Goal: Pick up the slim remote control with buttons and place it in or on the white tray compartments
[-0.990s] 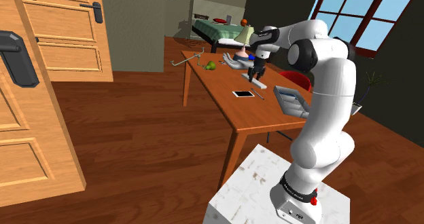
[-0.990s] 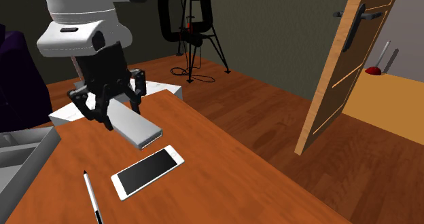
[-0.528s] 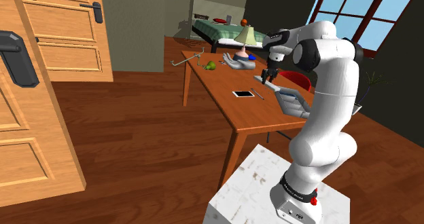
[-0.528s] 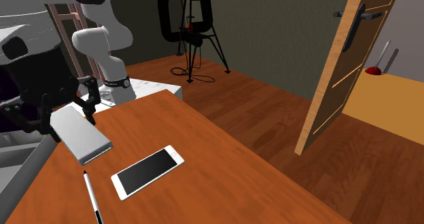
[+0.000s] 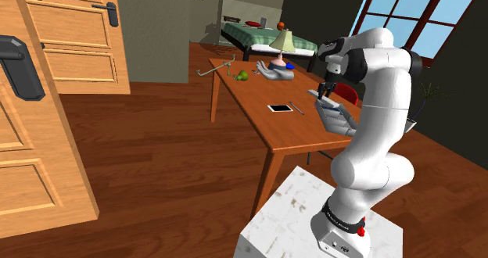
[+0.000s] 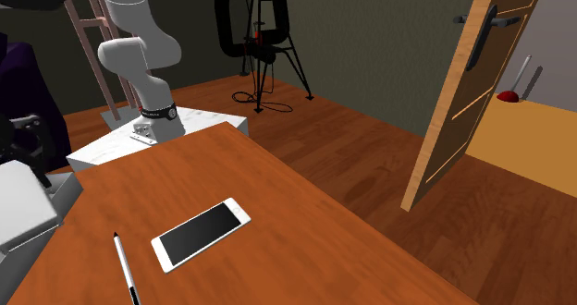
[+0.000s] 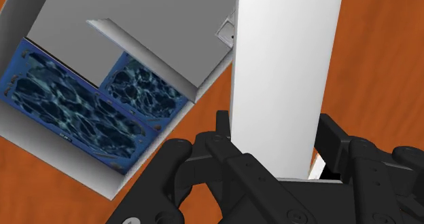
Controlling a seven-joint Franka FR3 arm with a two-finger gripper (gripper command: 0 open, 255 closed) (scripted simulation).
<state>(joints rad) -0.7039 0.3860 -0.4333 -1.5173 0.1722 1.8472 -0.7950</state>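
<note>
- Table (image 5: 250, 116), orange-brown, carries the tray near its edge on the arm's side.
- Arm (image 5: 378, 100), white, reaches from its stand and hangs the claw above the tray.
- Tray (image 7: 136, 26) has pale grey-white walls and 2 blue-patterned compartments that can be seen; its divider walls stand upright.
- Remote (image 7: 285, 66) is drawn as a plain white slab with no buttons to make out. It is in the air, with only its far end over a corner of the tray and the rest over bare table just beside the tray.
- Claw (image 7: 277, 148) is closed on the remote's near end, 1 black finger on each long side, and holds nothing else.
- Deciding relation: the compartments lie off to 1 side of the remote, and its long axis runs at a slant to the tray's walls. The next move likely needs a sideways shift over the tray, perhaps with a turn of the wrist.
- Judged risk: the slab looks long against 1 compartment, so it may end up bridging a divider.
- Phone (image 6: 201, 232) lies flat, well apart from the tray.
- Pen (image 6: 124, 268) lies between the phone and the tray; neither blocks the path.
</note>
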